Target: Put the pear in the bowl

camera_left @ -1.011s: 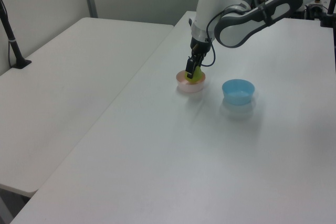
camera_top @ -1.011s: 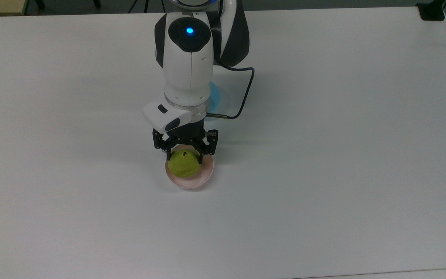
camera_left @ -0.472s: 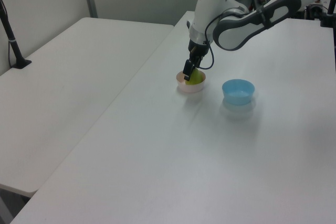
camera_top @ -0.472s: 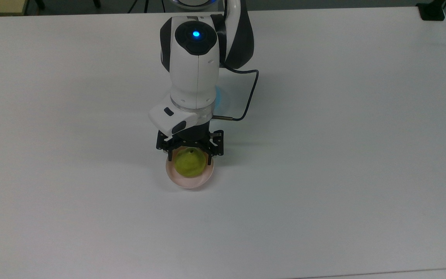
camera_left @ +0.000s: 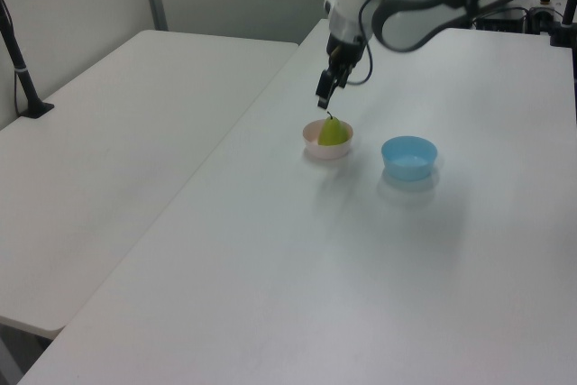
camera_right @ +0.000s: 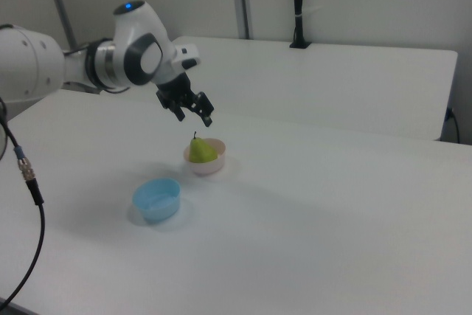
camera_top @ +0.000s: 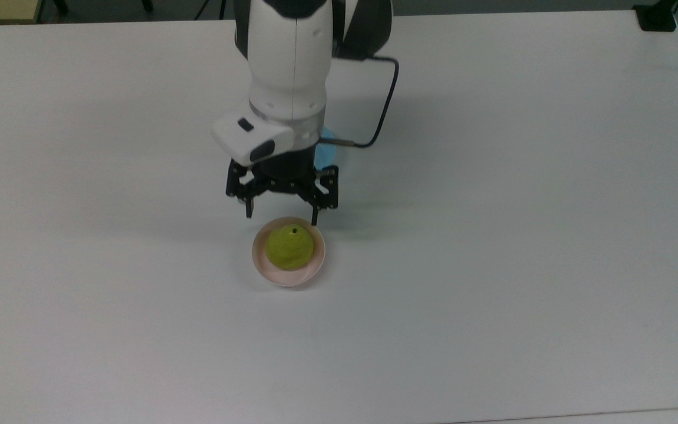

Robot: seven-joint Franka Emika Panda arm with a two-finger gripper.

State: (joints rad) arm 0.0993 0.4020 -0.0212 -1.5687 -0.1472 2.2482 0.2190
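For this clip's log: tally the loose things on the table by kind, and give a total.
Bowls: 2, the pink bowl and the blue bowl
Pears: 1, the pear, sitting in the pink bowl
Total: 3
The claw hangs open above the pear, holding nothing.

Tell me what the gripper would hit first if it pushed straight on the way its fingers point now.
Probably the pear sitting in the pink bowl. The open gripper hangs above them, fingers pointing down; exact alignment is hard to judge, so a finger might catch the bowl's rim instead.
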